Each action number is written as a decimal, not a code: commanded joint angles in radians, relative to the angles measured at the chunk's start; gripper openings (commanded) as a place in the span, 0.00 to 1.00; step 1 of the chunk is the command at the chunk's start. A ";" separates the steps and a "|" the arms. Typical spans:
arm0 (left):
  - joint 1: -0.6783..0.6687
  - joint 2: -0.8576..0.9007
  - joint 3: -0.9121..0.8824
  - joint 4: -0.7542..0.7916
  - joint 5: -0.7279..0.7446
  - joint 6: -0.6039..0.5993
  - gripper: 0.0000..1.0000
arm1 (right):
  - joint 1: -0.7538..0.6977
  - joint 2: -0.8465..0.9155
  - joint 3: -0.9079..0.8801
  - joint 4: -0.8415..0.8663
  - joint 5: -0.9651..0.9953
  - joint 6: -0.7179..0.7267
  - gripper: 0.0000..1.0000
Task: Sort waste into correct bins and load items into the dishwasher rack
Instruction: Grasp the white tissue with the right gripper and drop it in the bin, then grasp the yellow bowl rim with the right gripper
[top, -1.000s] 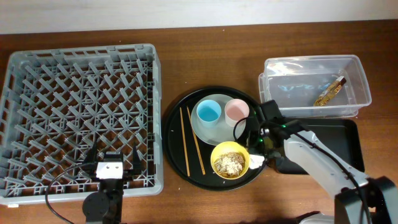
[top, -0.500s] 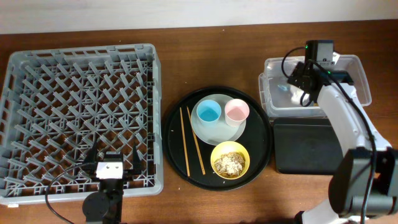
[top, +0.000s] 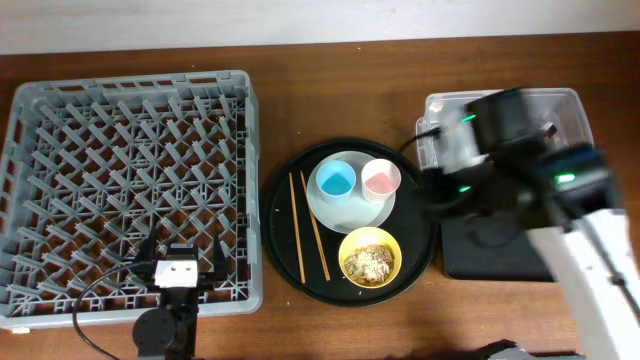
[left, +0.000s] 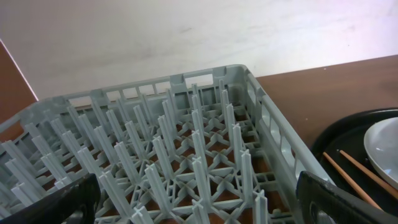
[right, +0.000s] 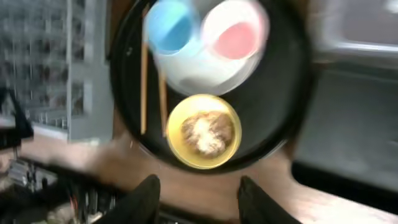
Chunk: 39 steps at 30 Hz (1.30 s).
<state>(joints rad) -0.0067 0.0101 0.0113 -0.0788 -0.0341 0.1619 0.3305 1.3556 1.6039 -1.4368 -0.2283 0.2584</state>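
The large square grey plastic peg rack (top: 130, 150) lay at 9 o'clock on the bench. The left end effector (top: 182, 262) sat at its 6 o'clock edge, fingers apart, empty. A round black tray (top: 283, 200) held two thin wooden chopsticks (top: 296, 228) at 9 o'clock, a yellow bowl (top: 346, 248) of beige-brown food scraps (top: 367, 262) at 5 o'clock, and a pale round plate (top: 355, 212) at 1 o'clock bearing a small light-blue cup (top: 335, 180) and a small pink cup (top: 381, 179). The right end effector (right: 199, 200) had its fingers apart, empty. Its blurred arm crossed the clear plastic rectangular tub (top: 570, 100) at 2 o'clock and the shallow black rectangular tray (top: 495, 252) at 4 o'clock.
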 joint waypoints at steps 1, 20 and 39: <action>-0.002 -0.005 -0.002 -0.003 -0.007 0.012 1.00 | 0.232 0.006 -0.148 0.086 0.118 0.131 0.42; -0.002 -0.005 -0.002 -0.003 -0.007 0.012 0.99 | 0.625 0.340 -0.547 0.605 0.420 0.196 0.55; -0.002 -0.005 -0.002 -0.003 -0.007 0.012 0.99 | 0.624 0.340 -0.547 0.529 0.438 0.180 0.22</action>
<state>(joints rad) -0.0063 0.0101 0.0113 -0.0788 -0.0341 0.1646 0.9501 1.6878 1.0599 -0.9047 0.1608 0.4442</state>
